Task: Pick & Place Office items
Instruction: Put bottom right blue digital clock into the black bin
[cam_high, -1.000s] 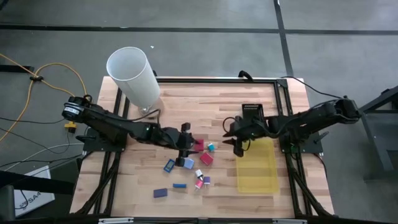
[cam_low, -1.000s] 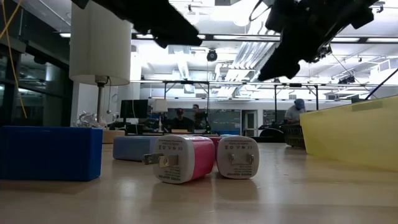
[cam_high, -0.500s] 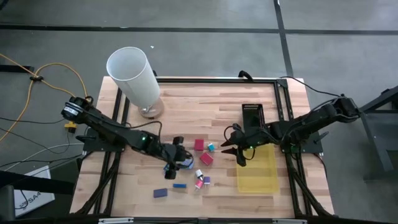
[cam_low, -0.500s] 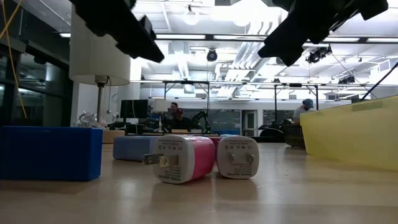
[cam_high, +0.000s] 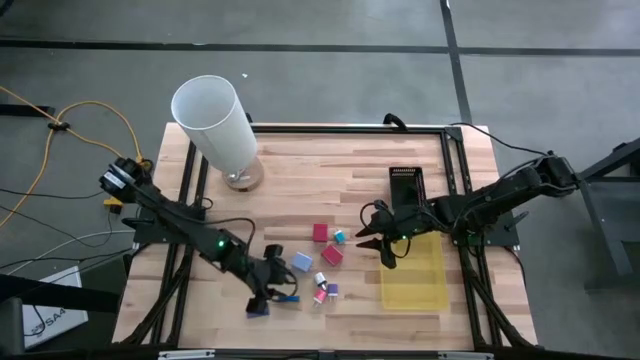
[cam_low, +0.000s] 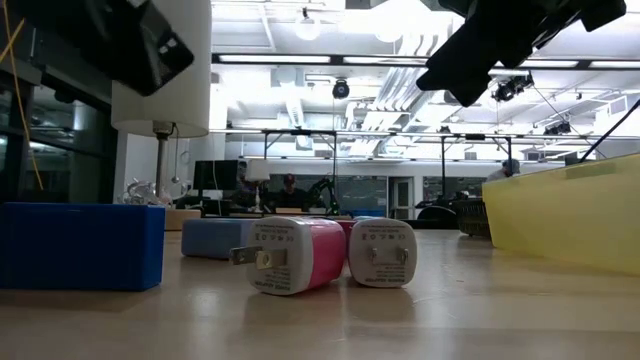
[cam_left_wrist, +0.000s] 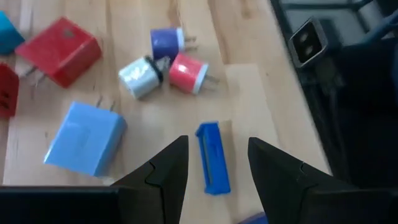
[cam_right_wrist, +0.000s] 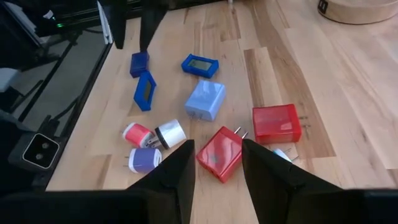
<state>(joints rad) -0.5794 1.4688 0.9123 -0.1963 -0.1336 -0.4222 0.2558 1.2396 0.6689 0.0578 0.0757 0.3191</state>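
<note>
We hover the left gripper (cam_left_wrist: 213, 158), jaws open and empty, over the narrow blue piece (cam_left_wrist: 212, 158) to straddle it; the right gripper (cam_right_wrist: 217, 163), jaws open, waits near the yellow tray (cam_high: 413, 268).

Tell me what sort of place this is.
Probably a robotics lab in an open-plan office: two arms work over a wooden table strewn with small chargers, and beyond it are ceiling strip lights, desks and people.

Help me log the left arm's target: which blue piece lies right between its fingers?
The narrow bright-blue bar, standing on its long edge and lengthwise in the open left gripper. The light-blue block is squarer, paler, and off to the side.
</note>
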